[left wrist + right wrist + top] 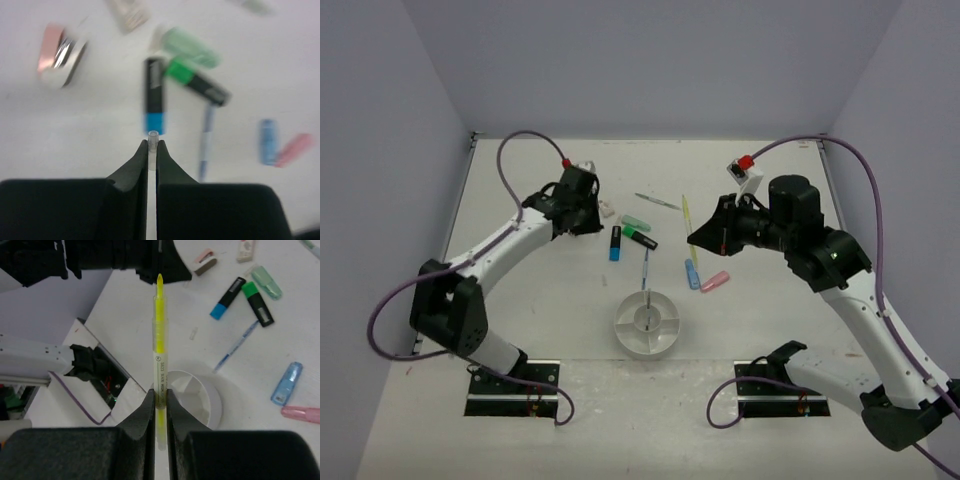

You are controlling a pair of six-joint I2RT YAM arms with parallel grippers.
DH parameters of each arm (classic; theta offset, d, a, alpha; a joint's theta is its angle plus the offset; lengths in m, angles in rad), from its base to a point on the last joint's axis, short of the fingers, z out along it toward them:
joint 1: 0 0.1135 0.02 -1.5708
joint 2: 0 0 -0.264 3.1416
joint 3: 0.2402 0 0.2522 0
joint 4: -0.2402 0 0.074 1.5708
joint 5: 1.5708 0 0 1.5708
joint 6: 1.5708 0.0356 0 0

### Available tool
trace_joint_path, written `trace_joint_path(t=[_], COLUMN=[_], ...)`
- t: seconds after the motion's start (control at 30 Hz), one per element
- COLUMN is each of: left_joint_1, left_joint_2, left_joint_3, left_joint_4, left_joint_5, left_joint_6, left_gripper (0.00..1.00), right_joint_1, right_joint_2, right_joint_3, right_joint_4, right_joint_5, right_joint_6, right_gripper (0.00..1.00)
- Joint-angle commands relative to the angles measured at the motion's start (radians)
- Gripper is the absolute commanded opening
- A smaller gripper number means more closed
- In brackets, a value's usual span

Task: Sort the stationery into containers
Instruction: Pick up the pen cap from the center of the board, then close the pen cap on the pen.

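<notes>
**Now both claws are closed on thin items**

Overhead, the blue pen (pixel 645 268) lies mid-table (pixel 570 310), its near tip at the rim of the white divided dish (pixel 647 350). Just left of its far end sit a blue-capped black highlighter (pixel 616 243), a green-capped black highlighter (pixel 641 238) and a pale green highlighter (pixel 636 221); a grey pen (pixel 658 201) lies beyond that end. To the blue pen's right a light blue highlighter (pixel 692 274) and a pink highlighter (pixel 715 282) lie side by side. The left gripper (pixel 588 220) hangs well left of the blue pen, its fingers hidden from above; the right gripper (pixel 698 240) is just right of it, holding a yellow pen (pixel 685 215).

From the left wrist, blurred, the left gripper (pixel 153 147) is pinched narrow on a thin pale stick (pixel 153 137) with a clear end, just left of the blue pen (pixel 206 142). The blue-capped highlighter (pixel 154 95) and the green-capped one (pixel 197 82) lie past the fingertips; a pink-and-white stapler (pixel 60 55) lies far left of the pen.

From the right wrist, the right gripper (pixel 160 392) clamps the yellow pen (pixel 159 340), which points straight away from the fingers. The dish (pixel 212 400) is just right of the fingers, at the near tip of the blue pen (pixel 237 347); a small clear cap (pixel 193 333) lies left of that pen.
</notes>
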Motion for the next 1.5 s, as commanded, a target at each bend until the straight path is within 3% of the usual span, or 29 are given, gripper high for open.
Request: trace_joint_path(t=[0.0,0.1,0.3,0.4,0.73,1.47], left_joint_1=[0.003,0.009,0.009,0.009,0.003,-0.034], left_joint_2=[-0.342,-0.452,-0.492,-0.488,-0.472,-0.478], left_joint_3=[0.127,0.074,0.001,-0.033,-0.082,-0.147], left_joint_4=[0.297,0.586,0.995,1.108,1.213,1.230], left_joint_5=[0.269,0.465,0.632,0.667,0.700,0.685], left_joint_6=[0.024,-0.068,-0.302,-0.407,-0.511,-0.530], left_gripper=[0.00,0.00,0.00,0.00,0.00,0.00], right_joint_1=[0.005,0.045,0.140,0.149,0.152,0.152], right_joint_2=[-0.038,-0.066,-0.033,-0.031,-0.019,0.049], right_joint_3=[-0.072,-0.163,-0.145,-0.125,-0.066,-0.011], right_joint_4=[0.276,0.489,0.526,0.523,0.503,0.455], right_joint_5=[-0.331,-0.409,-0.356,-0.330,-0.265,-0.192], right_joint_6=[0.079,0.195,0.191,0.181,0.157,0.135], right_gripper=[0.00,0.00,0.00,0.00,0.00,0.00])
